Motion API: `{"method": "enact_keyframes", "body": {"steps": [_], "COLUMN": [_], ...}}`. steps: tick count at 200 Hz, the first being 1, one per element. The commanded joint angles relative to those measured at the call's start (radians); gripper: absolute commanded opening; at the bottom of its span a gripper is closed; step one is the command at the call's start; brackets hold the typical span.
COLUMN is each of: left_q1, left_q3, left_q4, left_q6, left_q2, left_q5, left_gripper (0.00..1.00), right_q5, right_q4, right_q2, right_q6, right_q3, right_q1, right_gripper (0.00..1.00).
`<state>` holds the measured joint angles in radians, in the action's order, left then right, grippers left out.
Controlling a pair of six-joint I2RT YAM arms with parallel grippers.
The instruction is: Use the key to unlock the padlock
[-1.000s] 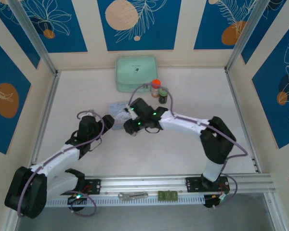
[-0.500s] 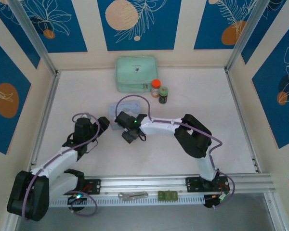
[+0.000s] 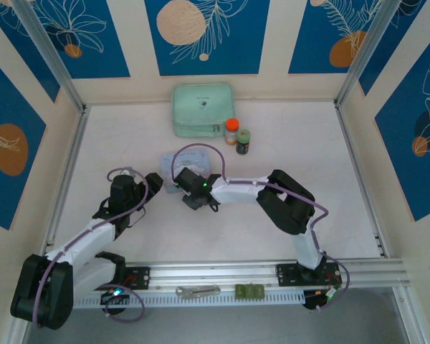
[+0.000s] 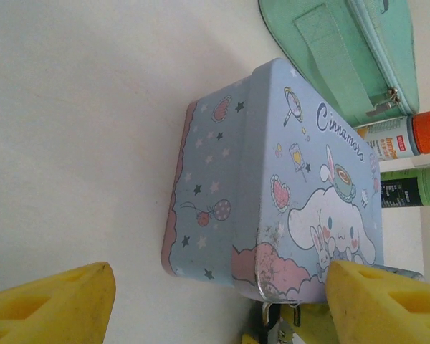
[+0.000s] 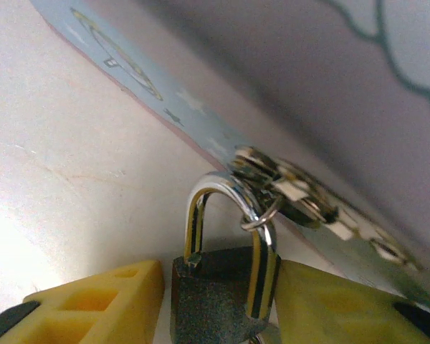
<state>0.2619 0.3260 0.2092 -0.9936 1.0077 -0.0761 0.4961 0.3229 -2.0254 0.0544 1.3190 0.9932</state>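
Right wrist view has the right tool (image 5: 218, 290) pinching the padlock (image 5: 216, 304) by its dark body, low over the worktop (image 5: 64, 172) at the foot of the light blue tin (image 4: 272, 179). The lock's long axis runs along the fingers, with the open shackle pointing out toward the tin. The tin's latch has a ring on that shackle, against the tin. The left tool (image 4: 215, 287) stands spread beside the tin. The step looks like steadying the lock. Next, the right tool must work on at the lock, whose keyhole is hidden.
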Motion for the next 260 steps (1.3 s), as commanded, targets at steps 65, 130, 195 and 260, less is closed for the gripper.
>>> {"method": "enact_keyframes", "body": {"steps": [65, 130, 195, 260], "left_q1": [-0.037, -0.062, -0.079, -0.083], "left_q3": [-0.018, 0.001, 0.005, 0.001], "left_q4": [0.055, 0.173, 0.196, 0.199], "left_q6": [0.019, 0.019, 0.027, 0.027], "left_q2": [-0.041, 0.062, 0.095, 0.099], "left_q5": [0.008, -0.064, -0.111, -0.125], "left_gripper": [0.77, 0.77, 0.77, 0.76], "right_q5": [-0.115, -0.256, -0.350, -0.401], "right_q4": [-0.168, -0.232, -0.237, -0.175], "right_q2": [0.065, 0.102, 0.099, 0.067], "right_q6": [-0.041, -0.210, -0.306, -0.362], "right_q3": [-0.154, -0.184, -0.162, -0.088], "right_q1": [-0.077, -0.105, -0.103, -0.120], "right_gripper": [0.19, 0.01, 0.00, 0.00]}}
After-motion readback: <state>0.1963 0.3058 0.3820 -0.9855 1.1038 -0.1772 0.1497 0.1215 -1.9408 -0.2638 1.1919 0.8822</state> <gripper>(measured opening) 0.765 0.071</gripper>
